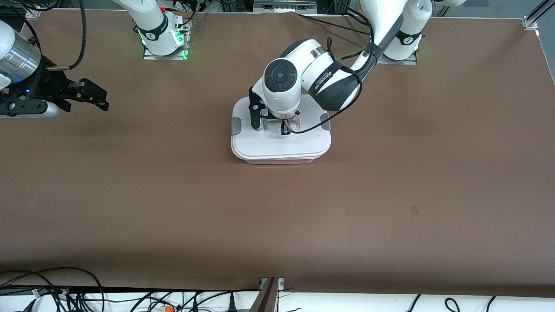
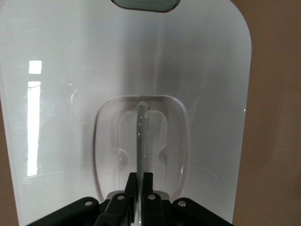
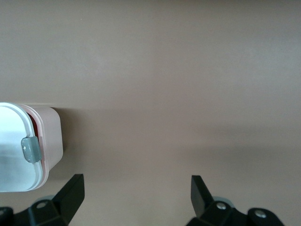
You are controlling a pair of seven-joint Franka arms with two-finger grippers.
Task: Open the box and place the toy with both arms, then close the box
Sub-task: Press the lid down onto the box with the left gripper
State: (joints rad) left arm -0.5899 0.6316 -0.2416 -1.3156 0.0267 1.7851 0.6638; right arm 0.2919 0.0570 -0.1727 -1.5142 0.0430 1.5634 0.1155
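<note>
The table (image 1: 390, 195), a brown surface, fills nearly the whole front view. The left arm (image 1: 329, 82) enters from its base at the upper right of that view and bends down toward centre frame. The right arm (image 1: 17, 56) occupies the upper left corner of the frame and waits there, clear of the work.

The box (image 1: 282, 145) stands on the table just above centre frame, with its white lid (image 1: 303, 138) not yet seated on the pink tub and a grey side clip (image 1: 236, 125) visible at the lid edge toward the right arm's end of the table. In the right wrist view, the box corner and one clip (image 3: 30, 149) appear at the lower left edge of the frame.

The left gripper (image 1: 285, 128) is down on the clear recessed handle (image 2: 141, 136) at the centre of the lid, its fingers pressed together on the handle's thin upright rib. The right gripper (image 1: 93, 96) hangs over bare table at the upper left of the front view, with its fingers (image 3: 70, 193) spread wide apart and holding nothing.

The toy is not visible in any view.
</note>
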